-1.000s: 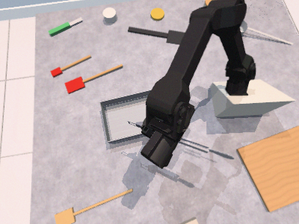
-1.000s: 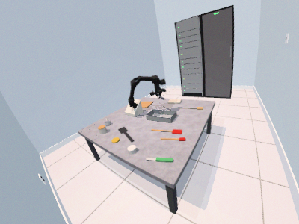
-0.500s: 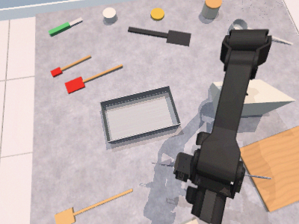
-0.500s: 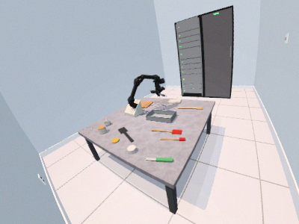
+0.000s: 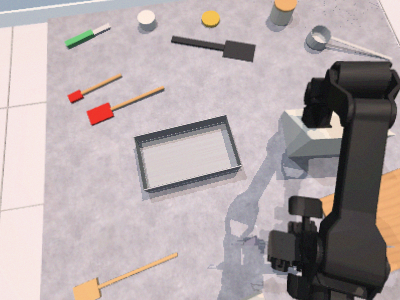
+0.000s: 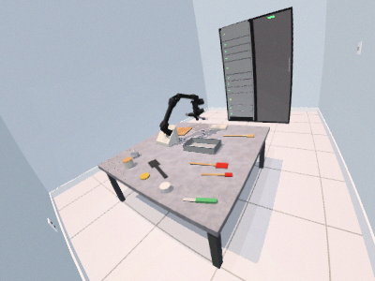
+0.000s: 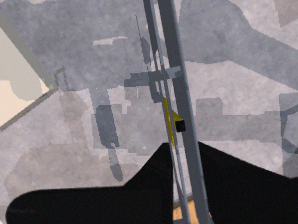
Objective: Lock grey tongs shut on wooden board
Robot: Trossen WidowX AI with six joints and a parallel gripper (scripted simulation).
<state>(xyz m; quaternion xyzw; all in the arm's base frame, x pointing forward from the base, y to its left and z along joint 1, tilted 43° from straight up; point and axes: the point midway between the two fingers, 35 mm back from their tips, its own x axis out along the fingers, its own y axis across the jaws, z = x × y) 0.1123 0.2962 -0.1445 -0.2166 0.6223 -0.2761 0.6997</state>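
Note:
My gripper (image 6: 199, 116) (image 7: 179, 149) is shut on the grey tongs (image 7: 175, 45) and holds them up in the air, clear of the table. In the wrist view the tongs run lengthwise between the fingers, their long bars close together, with a small yellow part and a black block beside them. In the top view the arm hides most of them. I cannot tell whether they are locked or which way the tips point. The roasting tin (image 5: 182, 128) (image 6: 201, 150) holds nothing. The wooden board (image 5: 393, 215) (image 6: 184, 131) lies near the arm, partly hidden behind it in the top view.
The arm's pale base (image 5: 312, 146) (image 6: 167, 138) stands beside the board. A wooden spatula (image 5: 87, 290), two red spatulas (image 5: 100, 114) (image 5: 75, 96), a black turner (image 5: 239, 50), a green-handled tool (image 5: 80, 39), a sieve-like scoop (image 5: 318, 39) and small round containers lie around.

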